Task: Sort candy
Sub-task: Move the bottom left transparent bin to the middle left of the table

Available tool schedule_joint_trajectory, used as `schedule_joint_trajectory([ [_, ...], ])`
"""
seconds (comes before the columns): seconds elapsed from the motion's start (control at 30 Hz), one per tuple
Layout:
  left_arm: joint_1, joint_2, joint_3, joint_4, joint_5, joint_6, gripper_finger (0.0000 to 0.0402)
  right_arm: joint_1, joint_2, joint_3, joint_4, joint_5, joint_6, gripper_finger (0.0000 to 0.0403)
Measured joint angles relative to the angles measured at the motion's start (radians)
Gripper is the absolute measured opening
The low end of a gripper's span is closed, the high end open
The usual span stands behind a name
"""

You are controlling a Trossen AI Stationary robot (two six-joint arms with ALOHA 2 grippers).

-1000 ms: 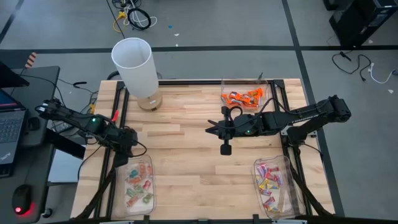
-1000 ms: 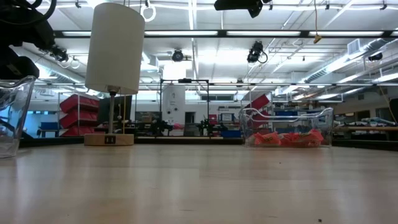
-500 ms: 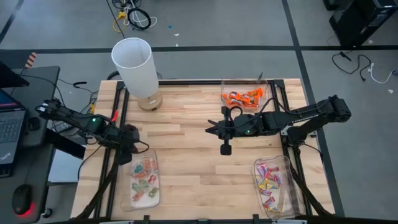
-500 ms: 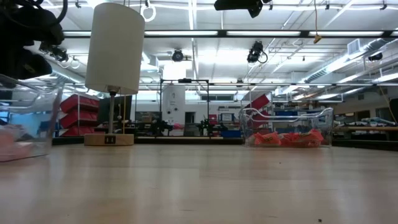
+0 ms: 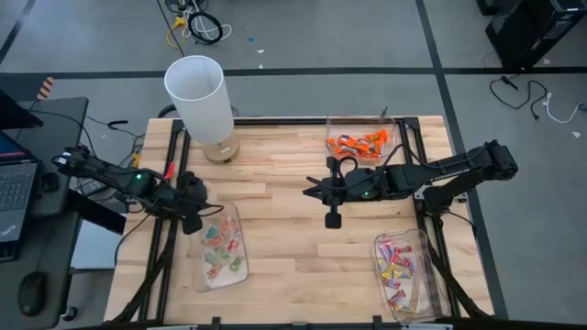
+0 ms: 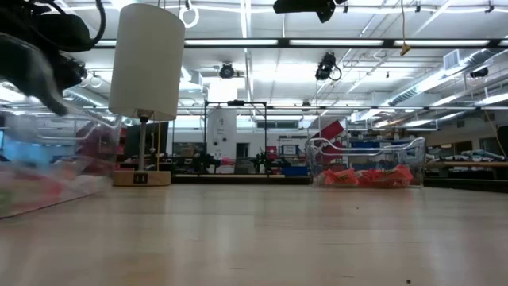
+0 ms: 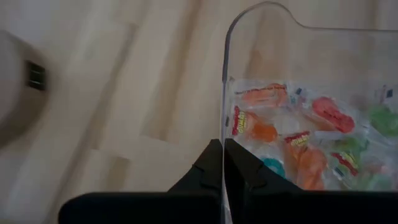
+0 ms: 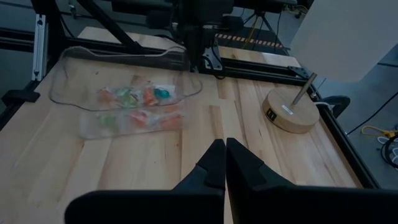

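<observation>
A clear tray [image 5: 223, 247] of pale green-and-pink candy [image 7: 298, 143] lies slantwise at the table's near left. My left gripper [image 5: 194, 218] is shut on its wall at the far end. My right gripper [image 5: 307, 191] hangs shut over the table's middle, holding nothing; its wrist view looks across at the tray [image 8: 124, 99]. A second tray [image 5: 359, 142] at the far right holds orange candy. A third tray [image 5: 401, 270] at the near right holds pink-and-yellow candy. My left gripper pinches the tray's thin upright wall [image 7: 224, 124] near its far-left corner, one finger inside the tray and one outside. The fingers slant down from the far left. The tray stays upright with its candy in it. Whether its bottom touches the table I cannot tell.
A tall white lamp [image 5: 197, 92] on a round wooden base [image 8: 289, 112] stands at the far left. Black frame rails [image 5: 174, 174] run along the table's left and right sides. Bare wood lies between the trays [image 5: 284, 266].
My left gripper has turned at the wrist while moving toward the table's far side. The tray has turned and moved as a whole toward the far side and the right: its near end has slid toward the table's right, so it now lies slantwise instead of along the left rail. The candy stayed inside.
</observation>
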Motion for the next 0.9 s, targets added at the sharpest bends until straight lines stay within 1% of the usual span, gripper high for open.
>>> schedule_joint_trajectory([
  [0.07,0.005,0.0,0.0,0.0,-0.031,-0.008,0.0006,0.0,0.0,0.0,0.0,0.0,0.0,0.0001],
  [0.2,0.015,0.005,0.0,0.019,-0.041,-0.029,0.0006,0.0,0.0,0.0,0.0,0.0,0.0,0.0001],
  [0.33,0.022,0.02,0.0,0.084,-0.079,-0.02,0.0006,0.0,0.0,0.0,0.0,0.0,0.002,0.0001],
  [0.6,0.022,0.089,0.0,0.172,-0.203,0.004,0.0006,0.0,0.0,0.0,0.0,0.0,0.007,0.0001],
  [0.8,0.022,0.165,0.0,0.232,-0.315,0.05,0.0006,0.0,0.0,0.0,0.0,0.0,0.01,0.0001],
  [0.9,0.022,0.198,0.0,0.26,-0.339,0.076,0.0006,0.0,0.0,0.0,-0.002,0.0,0.015,0.0001],
])
